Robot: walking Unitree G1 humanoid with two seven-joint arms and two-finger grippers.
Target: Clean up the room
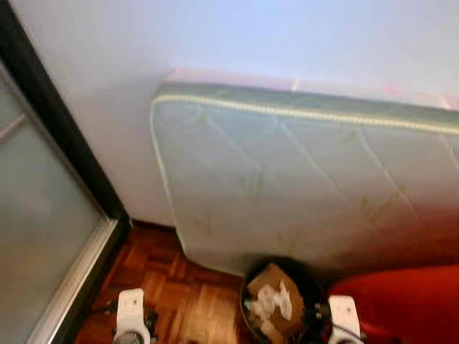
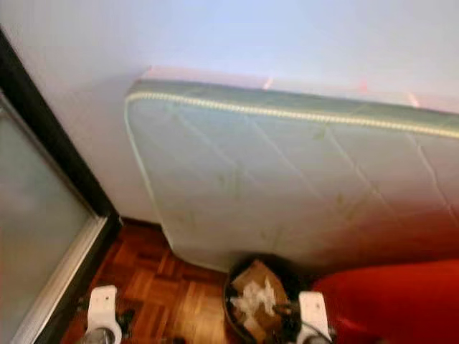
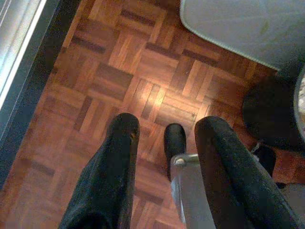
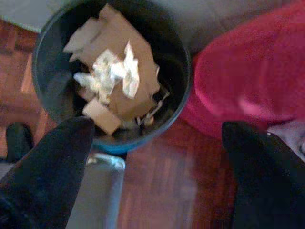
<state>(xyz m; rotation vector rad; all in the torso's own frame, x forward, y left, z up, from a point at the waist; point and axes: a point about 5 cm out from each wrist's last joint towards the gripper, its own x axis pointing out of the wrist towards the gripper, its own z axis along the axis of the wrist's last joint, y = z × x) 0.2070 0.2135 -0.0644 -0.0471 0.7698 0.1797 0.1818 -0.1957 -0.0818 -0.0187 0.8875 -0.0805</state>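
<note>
A round black bin (image 1: 252, 315) stands on the parquet just in front of me, holding brown cardboard pieces (image 4: 119, 71) and crumpled white paper (image 4: 112, 71). My right gripper (image 4: 157, 138) hangs open above the floor beside the bin (image 4: 43, 67), nothing between its fingers (image 4: 52, 162). My left gripper (image 3: 167, 129) is open too, over bare parquet, holding nothing. Both wrists show at the bottom of the eye views, left (image 1: 131, 312) and right (image 1: 343, 315).
A pale mattress (image 1: 301, 179) leans against the white wall right behind the bin. A red cushion or cloth (image 1: 401, 301) lies to the right. A frosted glass door with a dark frame (image 1: 50, 215) stands on the left. Parquet floor (image 1: 179, 294) lies between.
</note>
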